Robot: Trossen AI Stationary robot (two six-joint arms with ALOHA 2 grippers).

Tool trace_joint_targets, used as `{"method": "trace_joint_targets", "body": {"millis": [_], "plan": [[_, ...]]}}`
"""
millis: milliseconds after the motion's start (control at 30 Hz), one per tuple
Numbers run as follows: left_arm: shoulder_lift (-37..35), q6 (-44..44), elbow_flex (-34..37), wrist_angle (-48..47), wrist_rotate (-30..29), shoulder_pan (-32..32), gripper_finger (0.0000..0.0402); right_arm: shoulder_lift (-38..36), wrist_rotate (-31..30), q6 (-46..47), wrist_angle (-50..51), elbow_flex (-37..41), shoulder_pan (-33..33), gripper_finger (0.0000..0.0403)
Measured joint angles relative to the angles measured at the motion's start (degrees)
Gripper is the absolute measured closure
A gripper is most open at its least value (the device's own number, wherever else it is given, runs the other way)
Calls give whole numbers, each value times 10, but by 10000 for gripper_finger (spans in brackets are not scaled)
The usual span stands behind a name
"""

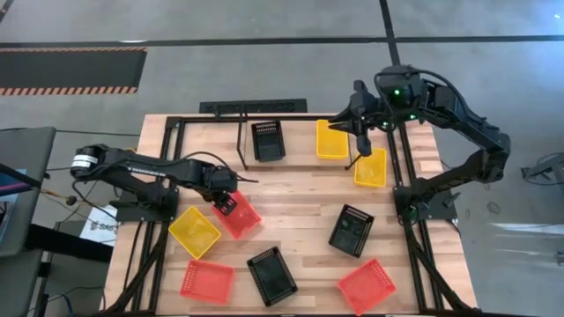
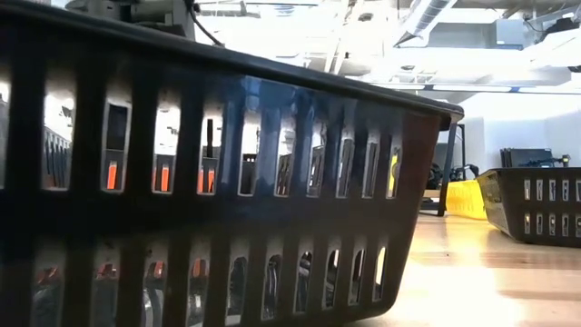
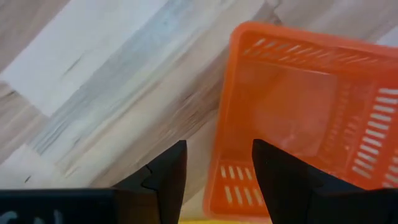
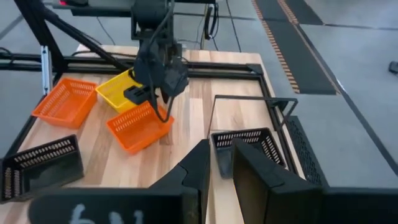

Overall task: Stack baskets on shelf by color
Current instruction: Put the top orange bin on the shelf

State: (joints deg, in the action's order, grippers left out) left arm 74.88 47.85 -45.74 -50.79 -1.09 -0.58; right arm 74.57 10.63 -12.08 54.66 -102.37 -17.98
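Where the table edge lies closest to the low camera, we see a front black basket [image 1: 271, 275] filling that view with its slotted wall, flanked by a front-left red basket [image 1: 207, 280] and a front-right red basket [image 1: 366, 286]. A little farther in, we find a lone yellow basket [image 1: 194, 232] on the left and a tilted black basket [image 1: 352, 230] on the right, well apart. Just beyond the lone yellow one, the left gripper [image 3: 219, 144] hovers over the far-left edge of a third red basket [image 1: 242, 220]. Its jaws stand part open, with bare wood and the basket's corner showing between them. We cannot tell whether either finger touches the rim. Farther back on the right, two more yellow baskets sit near each other, the nearer yellow basket [image 1: 370, 167] and the farther yellow basket [image 1: 332, 138]. The right gripper [image 4: 221, 144] hangs high above them with only a narrow gap between its jaws, and we see nothing held in it. At the back, the shelf [image 1: 242, 141] stands as a thin black rod rack. A rear black basket [image 1: 268, 141] lies within its outline, just beside one upright, though we cannot tell whether it rests on the rods or on the wood.
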Motion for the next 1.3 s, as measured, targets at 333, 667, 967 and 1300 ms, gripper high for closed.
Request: {"method": "trace_joint_targets", "body": {"millis": [333, 667, 967, 1300], "plan": [[82, -23, 0, 23, 29, 0, 251, -4, 0, 1, -2, 0, 0, 315], [109, -54, -21, 37, 19, 0, 399, -4, 0, 1, -1, 0, 0, 315], [60, -61, -137, -41, -115, -1, 401, -3, 0, 35, 21, 0, 0, 331], [-21, -40, -235, -128, -267, -18, 401, 31, -78, 61, 19, 0, 69, 331]]}}
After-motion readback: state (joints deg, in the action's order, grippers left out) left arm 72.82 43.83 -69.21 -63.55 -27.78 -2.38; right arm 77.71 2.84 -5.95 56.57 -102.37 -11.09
